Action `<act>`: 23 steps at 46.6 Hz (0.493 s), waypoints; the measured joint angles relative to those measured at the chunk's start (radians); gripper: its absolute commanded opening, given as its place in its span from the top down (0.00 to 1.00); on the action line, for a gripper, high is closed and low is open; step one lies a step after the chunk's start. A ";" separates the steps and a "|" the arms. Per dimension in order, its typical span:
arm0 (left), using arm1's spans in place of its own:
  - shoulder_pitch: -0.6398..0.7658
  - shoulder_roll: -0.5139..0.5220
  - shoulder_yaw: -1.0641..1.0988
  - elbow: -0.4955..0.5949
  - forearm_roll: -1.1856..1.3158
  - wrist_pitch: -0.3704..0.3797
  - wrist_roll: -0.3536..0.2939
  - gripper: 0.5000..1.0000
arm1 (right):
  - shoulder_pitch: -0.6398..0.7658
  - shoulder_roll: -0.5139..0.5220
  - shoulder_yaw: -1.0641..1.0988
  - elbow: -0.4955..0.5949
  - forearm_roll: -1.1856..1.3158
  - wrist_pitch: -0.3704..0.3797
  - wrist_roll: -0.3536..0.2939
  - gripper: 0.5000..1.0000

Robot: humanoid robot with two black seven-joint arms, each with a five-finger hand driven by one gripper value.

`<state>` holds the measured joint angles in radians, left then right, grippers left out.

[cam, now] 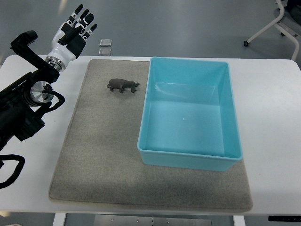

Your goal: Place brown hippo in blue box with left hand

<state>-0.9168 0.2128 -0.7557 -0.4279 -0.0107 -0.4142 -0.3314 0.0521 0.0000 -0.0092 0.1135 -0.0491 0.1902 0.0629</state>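
Note:
A small brown hippo (pixel 122 85) stands on the grey mat (pixel 103 155), just left of the blue box. The blue box (pixel 190 160) sits on the right half of the mat and holds nothing. My left hand (pixel 74 31) is raised at the far left of the table, well up and left of the hippo, with its fingers spread and holding nothing. Its black arm comes in along the left edge. The right arm does not show.
The white table (pixel 268 117) carries the mat. Two small metal floor plates (pixel 105 46) lie beyond the table's far edge. A chair base with a wheel (pixel 273 28) stands on the floor at the top right.

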 measured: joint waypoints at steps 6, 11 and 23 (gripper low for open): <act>0.001 -0.007 0.000 0.000 0.000 0.000 0.000 0.01 | 0.000 0.000 0.000 0.000 0.000 0.000 0.000 0.13; 0.001 -0.013 0.001 0.000 0.000 0.000 0.000 0.01 | 0.000 0.000 0.000 0.000 0.000 0.000 0.000 0.13; 0.006 -0.015 0.005 0.000 0.001 0.001 0.000 0.01 | 0.000 0.000 0.000 0.000 0.000 0.000 0.000 0.13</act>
<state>-0.9106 0.1974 -0.7503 -0.4279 -0.0097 -0.4136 -0.3315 0.0521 0.0000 -0.0092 0.1135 -0.0491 0.1902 0.0629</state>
